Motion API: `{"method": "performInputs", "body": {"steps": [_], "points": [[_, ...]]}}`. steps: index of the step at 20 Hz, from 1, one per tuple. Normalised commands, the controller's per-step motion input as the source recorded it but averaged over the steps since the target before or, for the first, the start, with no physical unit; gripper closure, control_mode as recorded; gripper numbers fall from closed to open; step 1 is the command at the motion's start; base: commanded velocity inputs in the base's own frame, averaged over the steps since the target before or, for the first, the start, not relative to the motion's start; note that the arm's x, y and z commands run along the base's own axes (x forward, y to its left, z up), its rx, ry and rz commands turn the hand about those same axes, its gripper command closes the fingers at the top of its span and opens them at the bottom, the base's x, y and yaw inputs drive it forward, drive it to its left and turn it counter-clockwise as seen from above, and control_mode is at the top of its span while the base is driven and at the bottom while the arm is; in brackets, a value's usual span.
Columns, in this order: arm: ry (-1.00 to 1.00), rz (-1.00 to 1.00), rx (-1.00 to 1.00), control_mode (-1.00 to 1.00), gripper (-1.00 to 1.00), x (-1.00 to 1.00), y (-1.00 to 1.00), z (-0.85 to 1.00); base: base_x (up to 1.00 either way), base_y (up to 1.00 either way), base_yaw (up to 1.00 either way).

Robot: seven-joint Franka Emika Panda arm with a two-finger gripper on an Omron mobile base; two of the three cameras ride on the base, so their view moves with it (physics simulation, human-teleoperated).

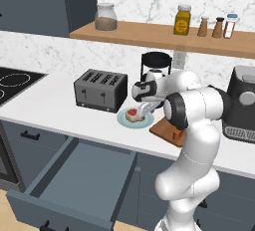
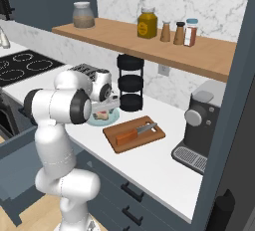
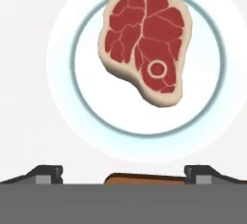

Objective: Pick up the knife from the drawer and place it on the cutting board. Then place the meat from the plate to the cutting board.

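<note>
The meat [image 3: 144,44], red with a pale fat rim, lies on the round pale plate [image 3: 62,63]. My gripper [image 3: 125,174] hangs open right above it, fingertips [image 3: 48,174] spread wide with nothing between them. From the left base view the gripper [image 1: 144,108] hovers over the meat [image 1: 133,114] and plate [image 1: 122,120]. The knife [image 2: 134,134] with its orange-brown handle lies on the wooden cutting board [image 2: 154,136], just right of the plate [image 2: 113,117]. The cutting board [image 1: 162,129] is partly hidden by my arm. The drawer [image 1: 74,175] stands pulled out below the counter, its grey inside bare.
A toaster [image 1: 99,89] stands left of the plate. A black stacked rack [image 2: 130,89] is behind it, a coffee machine [image 2: 201,125] at the right. A wooden shelf [image 1: 159,33] with jars runs above. A cooktop [image 1: 12,83] lies far left.
</note>
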Motion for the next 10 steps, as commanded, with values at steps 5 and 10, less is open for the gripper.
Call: {"method": "performInputs", "body": {"steps": [5, 10], "points": [[0.0, 0.07, 0.0, -1.0, -1.0, 0.22, 0.0, -0.22, 0.0, 0.0, 0.0], [0.0, 0.02, 0.0, -1.0, -1.0, 0.32, 0.01, -0.21, 0.0, 0.0, 0.0]]}}
